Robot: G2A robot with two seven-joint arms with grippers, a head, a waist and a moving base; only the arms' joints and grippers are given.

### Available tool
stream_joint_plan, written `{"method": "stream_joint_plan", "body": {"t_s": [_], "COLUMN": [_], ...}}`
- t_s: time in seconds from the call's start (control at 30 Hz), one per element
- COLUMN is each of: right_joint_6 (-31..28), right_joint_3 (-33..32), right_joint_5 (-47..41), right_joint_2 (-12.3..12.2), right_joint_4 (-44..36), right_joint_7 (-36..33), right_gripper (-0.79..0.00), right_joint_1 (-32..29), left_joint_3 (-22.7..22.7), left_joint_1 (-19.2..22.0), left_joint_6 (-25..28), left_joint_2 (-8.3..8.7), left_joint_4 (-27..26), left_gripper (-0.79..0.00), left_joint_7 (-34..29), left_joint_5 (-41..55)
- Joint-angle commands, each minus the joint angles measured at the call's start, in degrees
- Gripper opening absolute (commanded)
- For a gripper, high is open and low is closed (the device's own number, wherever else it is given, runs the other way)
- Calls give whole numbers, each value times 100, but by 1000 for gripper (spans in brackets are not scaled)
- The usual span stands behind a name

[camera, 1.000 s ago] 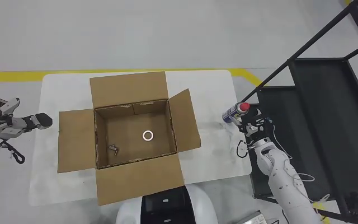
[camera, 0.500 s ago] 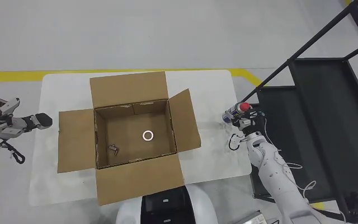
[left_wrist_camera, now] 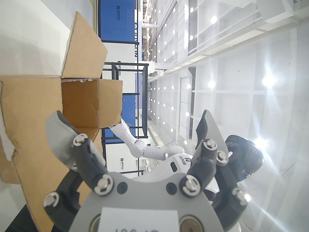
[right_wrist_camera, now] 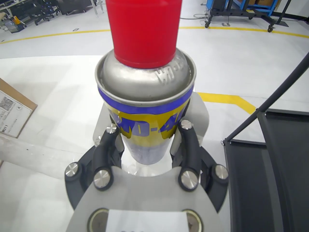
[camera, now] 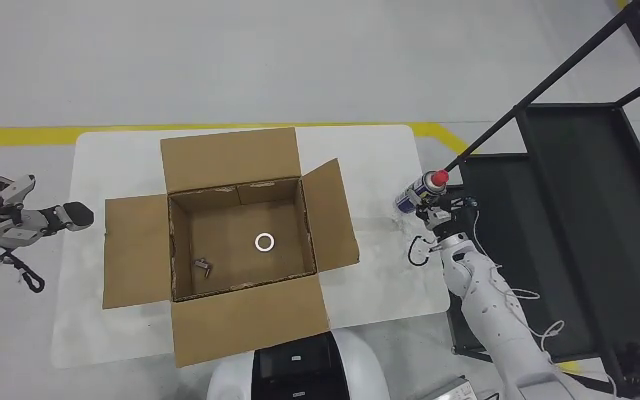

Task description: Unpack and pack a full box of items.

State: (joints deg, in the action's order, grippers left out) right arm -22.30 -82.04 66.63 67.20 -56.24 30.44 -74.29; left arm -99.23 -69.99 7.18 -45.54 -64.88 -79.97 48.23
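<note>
Shifting noted: right tool [right_wrist_camera: 149,131] pinching spray can [camera: 418,192], moved slightly vs. 0.5 s ago, at worktop's [camera: 385,155] right edge. Left tool [left_wrist_camera: 130,121] spread, apart from box [camera: 135,250]. Ring [camera: 265,242] & small item [camera: 203,266] inside; unpacking prob. incomplete.

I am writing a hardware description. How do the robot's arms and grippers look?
The right arm has white rounded segments and thin black cables near the wrist; the left arm looks white too. The left gripper and right gripper match: grey base plate with white label, black linkages with silver bolts, pale grey fingers.
</note>
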Motion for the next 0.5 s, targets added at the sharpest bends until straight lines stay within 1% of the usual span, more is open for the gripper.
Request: {"method": "stream_joint_plan", "body": {"t_s": [0.0,0.07,0.13,0.27,0.37,0.47], "right_joint_6": [0,16,20,13,-211,-280], "right_joint_3": [-153,-375,-594,-825,-719,-428], "right_joint_5": [132,315,498,1029,1235,1419], "right_joint_2": [-48,-110,-166,-237,-255,-243], "right_joint_4": [-467,-1185,-2031,-3885,-4909,-5481], "right_joint_7": [161,303,292,-94,-662,-1048], "right_gripper": [-785,-785,-785,-785,-785,-785], "right_joint_1": [-165,-433,-776,-1436,-1711,-1664], "left_joint_3": [0,0,0,0,0,0], "left_joint_1": [0,0,0,0,0,0], "left_joint_6": [0,0,0,0,0,0], "left_joint_2": [0,0,0,0,0,0], "left_joint_4": [0,0,0,0,0,0], "left_gripper": [0,0,0,0,0,0], "left_joint_7": [0,0,0,0,0,0], "left_joint_5": [0,0,0,0,0,0]}}
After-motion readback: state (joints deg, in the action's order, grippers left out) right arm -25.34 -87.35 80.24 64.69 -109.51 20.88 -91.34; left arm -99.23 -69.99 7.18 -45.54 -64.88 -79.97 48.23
